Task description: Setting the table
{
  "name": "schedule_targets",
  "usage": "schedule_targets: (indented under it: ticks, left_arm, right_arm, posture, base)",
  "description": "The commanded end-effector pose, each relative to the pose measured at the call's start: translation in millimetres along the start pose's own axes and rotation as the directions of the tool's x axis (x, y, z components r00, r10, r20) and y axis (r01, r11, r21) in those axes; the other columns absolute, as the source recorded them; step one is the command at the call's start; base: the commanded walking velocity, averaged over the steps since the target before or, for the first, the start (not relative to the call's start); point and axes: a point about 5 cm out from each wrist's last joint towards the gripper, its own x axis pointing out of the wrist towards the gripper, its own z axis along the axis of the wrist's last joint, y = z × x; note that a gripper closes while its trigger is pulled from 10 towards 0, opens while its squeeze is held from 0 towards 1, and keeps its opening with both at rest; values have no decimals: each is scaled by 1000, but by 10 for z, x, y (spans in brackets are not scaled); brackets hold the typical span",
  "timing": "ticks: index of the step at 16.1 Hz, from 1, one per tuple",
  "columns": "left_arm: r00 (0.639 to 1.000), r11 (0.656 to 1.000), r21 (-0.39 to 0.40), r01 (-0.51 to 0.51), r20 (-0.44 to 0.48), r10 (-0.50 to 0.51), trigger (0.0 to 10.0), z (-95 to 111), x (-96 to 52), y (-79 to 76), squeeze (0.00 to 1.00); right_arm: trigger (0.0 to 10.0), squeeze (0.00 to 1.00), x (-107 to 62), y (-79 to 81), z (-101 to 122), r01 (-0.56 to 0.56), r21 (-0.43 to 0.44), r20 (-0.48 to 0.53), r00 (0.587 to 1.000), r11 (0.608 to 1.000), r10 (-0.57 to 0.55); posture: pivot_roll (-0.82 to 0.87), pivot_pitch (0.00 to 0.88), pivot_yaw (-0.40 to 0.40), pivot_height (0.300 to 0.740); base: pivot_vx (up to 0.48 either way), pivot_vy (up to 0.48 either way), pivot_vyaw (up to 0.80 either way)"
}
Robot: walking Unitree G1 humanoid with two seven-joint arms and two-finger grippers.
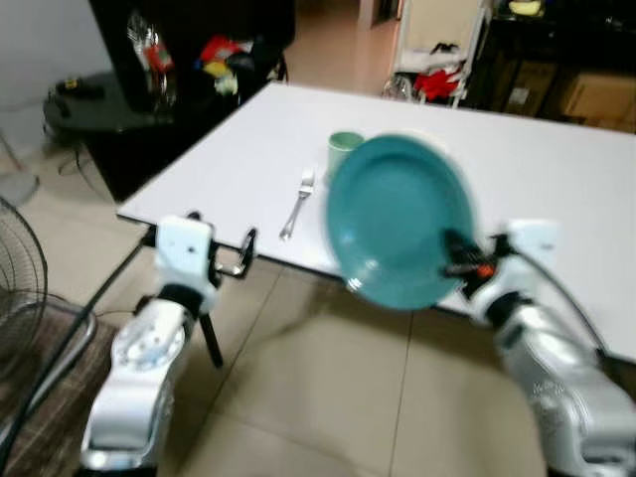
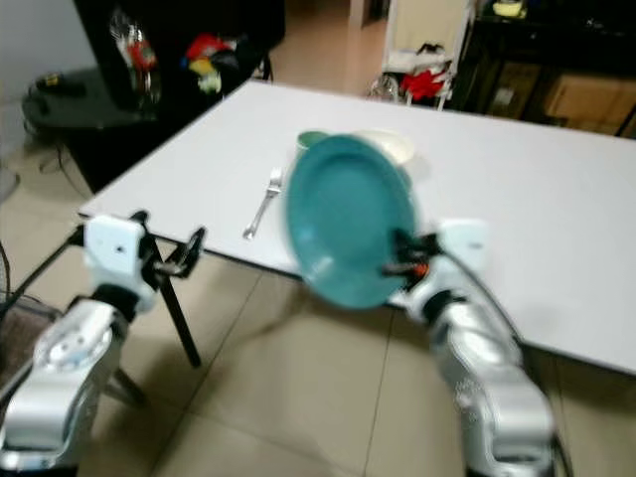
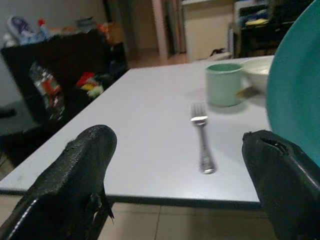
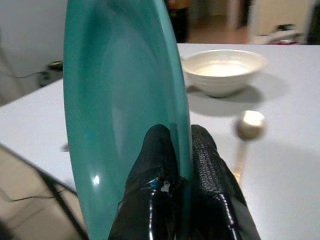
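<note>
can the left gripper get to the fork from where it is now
Probably yes. The left gripper hangs open just off the table's near edge, and the fork lies close beyond it with bare tabletop between. The teal plate, held to the side, isn't blocking.

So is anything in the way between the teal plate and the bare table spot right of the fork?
Nothing visible does. The right gripper holds the round teal plate on edge; the silver fork, green mug and white bowl sit beside that spot.

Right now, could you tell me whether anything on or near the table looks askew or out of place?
Only the teal plate: the right gripper pinches its rim, holding it nearly on edge over the table's near edge. The fork, green cup and white bowl sit normally.
</note>
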Motion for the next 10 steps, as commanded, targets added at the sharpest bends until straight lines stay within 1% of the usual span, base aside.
schedule_targets:
  ticks: [1,10]
  left_arm:
    - [1000,1000,1,16,8,-16,10000,28,18,-26,0]
    - [1000,1000,1,24,6,-24,10000,29,24,-36,0]
  right_arm:
    - [10000,0,-16,-23,110,1,-8,48,999,1000,0]
    - [10000,0,-21,-22,105,4,1,45,999,1000,-4]
  posture:
    - [72,0,20,740]
    - [68,0,25,740]
  base:
    - [292,0,0]
    - [294,0,0]
